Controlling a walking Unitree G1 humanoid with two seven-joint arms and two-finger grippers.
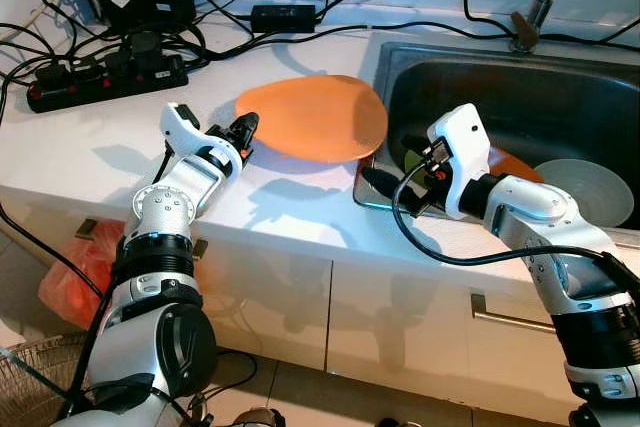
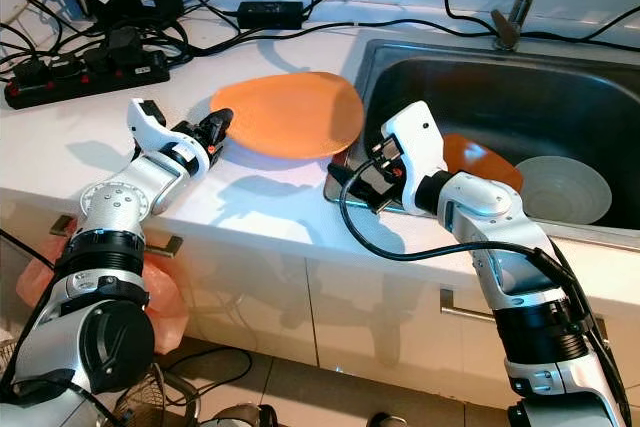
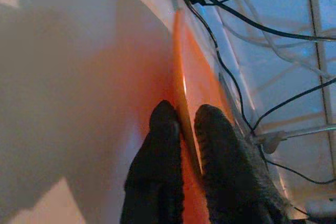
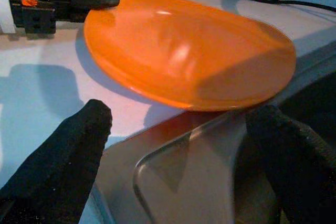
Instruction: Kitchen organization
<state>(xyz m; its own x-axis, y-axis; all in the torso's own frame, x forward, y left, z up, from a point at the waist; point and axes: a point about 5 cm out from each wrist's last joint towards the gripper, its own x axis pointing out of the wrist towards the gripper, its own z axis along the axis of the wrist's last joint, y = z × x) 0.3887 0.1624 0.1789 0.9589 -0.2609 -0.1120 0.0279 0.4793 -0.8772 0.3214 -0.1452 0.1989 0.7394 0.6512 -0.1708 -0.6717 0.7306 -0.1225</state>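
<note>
Both arms reach over the bench [image 1: 90,162]. Left gripper [image 1: 245,137] pinches the orange plate [image 1: 315,115]; right gripper [image 1: 395,182] waits spread. Grey bowl [image 1: 585,189] sits unsorted in the sink [image 1: 520,72].

The left gripper [image 3: 181,124] hides a stretch of the orange plate's [image 1: 312,117] rim between its fingers. In the sink [image 1: 520,82], the right forearm covers most of a second orange dish [image 2: 480,162], and the picture's edge clears the grey bowl [image 1: 590,187]. Power-strip [image 1: 105,82] labels are too small to read.
</note>
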